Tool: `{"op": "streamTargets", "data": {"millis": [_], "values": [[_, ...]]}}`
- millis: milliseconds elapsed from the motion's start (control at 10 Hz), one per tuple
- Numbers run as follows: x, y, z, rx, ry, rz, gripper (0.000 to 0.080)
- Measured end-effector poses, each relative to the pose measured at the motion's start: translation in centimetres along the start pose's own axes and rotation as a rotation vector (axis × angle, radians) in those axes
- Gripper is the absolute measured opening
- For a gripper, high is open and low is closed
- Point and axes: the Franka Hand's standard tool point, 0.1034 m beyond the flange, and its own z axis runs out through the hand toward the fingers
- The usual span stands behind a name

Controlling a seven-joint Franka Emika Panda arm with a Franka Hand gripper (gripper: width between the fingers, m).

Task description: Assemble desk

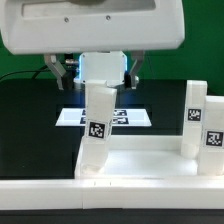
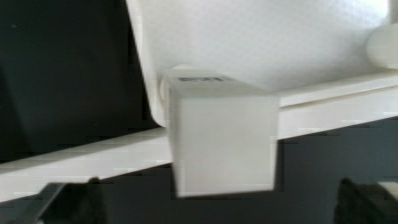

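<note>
Scene: a white tabletop (image 1: 130, 160) lies on the black surface (image 1: 30, 120) in the lower half of the exterior view; its raised rim runs along the lower edge; the marker board (image 1: 70, 117) lies behind it at mid-frame.

Legs: three stand on the tabletop; one leg (image 1: 97, 135) at centre left leans slightly, its tag facing the camera; two more, leg two (image 1: 194, 115) and leg three (image 1: 214, 135), stand at the right edge.

Arm: the large white body fills the top of the exterior view; the fingers (image 1: 98, 78) hang just above the centre leg's top.

Fingers: a dark tip shows in each lower corner of the wrist view, well apart, the centre leg's top between them; released, not touching the leg.

Wrist view: the leg (image 2: 222, 135) rises at centre frame from a corner of the tabletop (image 2: 249, 40); the rim crosses from lower left to right.

Step in hand: by my judgement, seating the centre leg in its corner socket; whether it is fully home I cannot tell.

How to do it well: come down square over the leg's top; close on its flat sides, not its edges; correct the lean before turning; keep the push along the leg's axis so the tabletop does not slide.

Risk: an off-centre grip could tip the leg or jam it.
</note>
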Motion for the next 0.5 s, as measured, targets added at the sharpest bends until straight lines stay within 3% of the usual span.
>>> {"op": "streamTargets", "data": {"millis": [300,500], "values": [[-0.8,0.8,1.7,-0.013,0.009,-0.021,0.0649],[-0.9,1.1,1.8,-0.021,0.006,-0.016,0.0649]]}}
